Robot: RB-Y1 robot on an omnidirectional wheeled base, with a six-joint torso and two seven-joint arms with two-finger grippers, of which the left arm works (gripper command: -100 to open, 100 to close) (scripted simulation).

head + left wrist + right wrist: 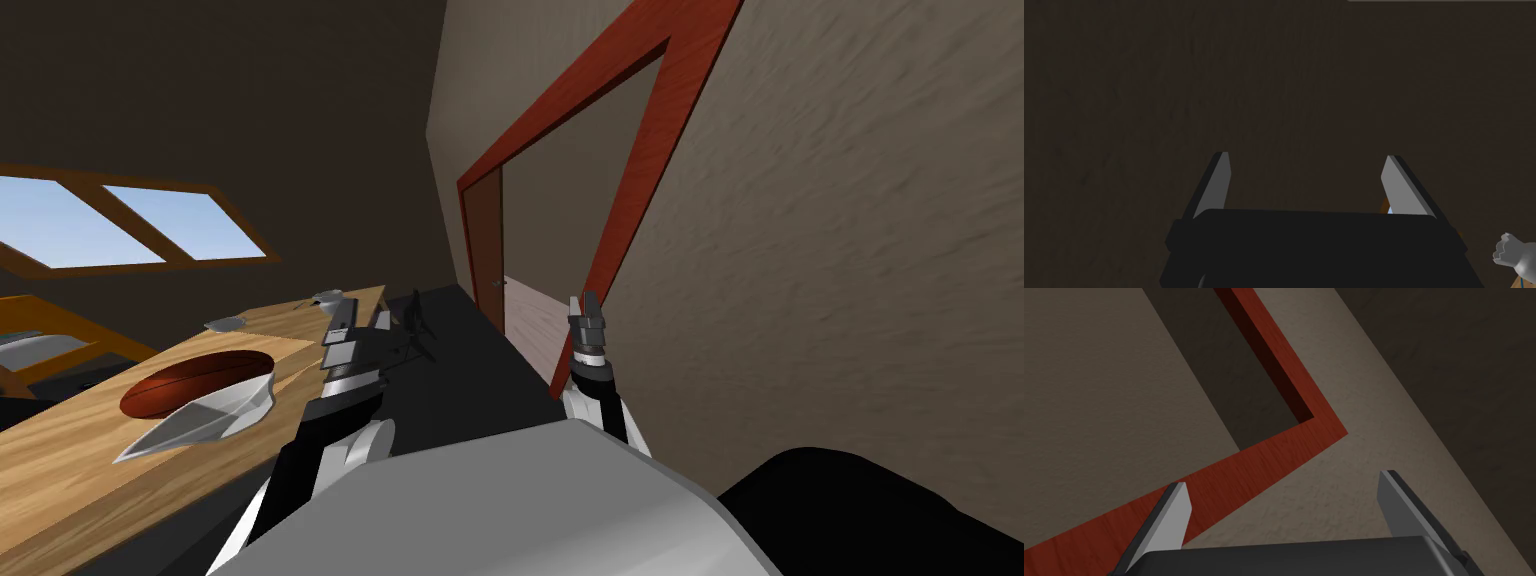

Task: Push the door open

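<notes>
**Head view.** The door [484, 238] is a red-brown leaf, seen nearly edge-on at the far side of the door frame [652, 150] and swung away from me into the next room. The opening is wide; a pale floor [530, 325] and a plain wall show through it. The right hand [587, 303] is raised just in front of the near jamb, apart from the leaf. The left hand [362, 320] is raised by the edge of the wooden surface [60, 470], which carries a red-brown ball [190, 385]. It is well apart from the door.

**Left wrist view.** The fingers [1216, 185] stand apart with nothing between them: released. Beyond them is a dark brown wall.

**Right wrist view.** The fingers [1174, 518] stand apart and empty: released. They aim at the upper corner of the door frame and the beige wall around it. No contact is seen with either.

**Progress (my judgement).** The door looks open most of the way, so the push seems mostly or wholly done. I cannot tell whether the leaf is at its stop. At most a final nudge on the leaf is left. For that, the right hand would have to go through the opening to reach it.
</notes>
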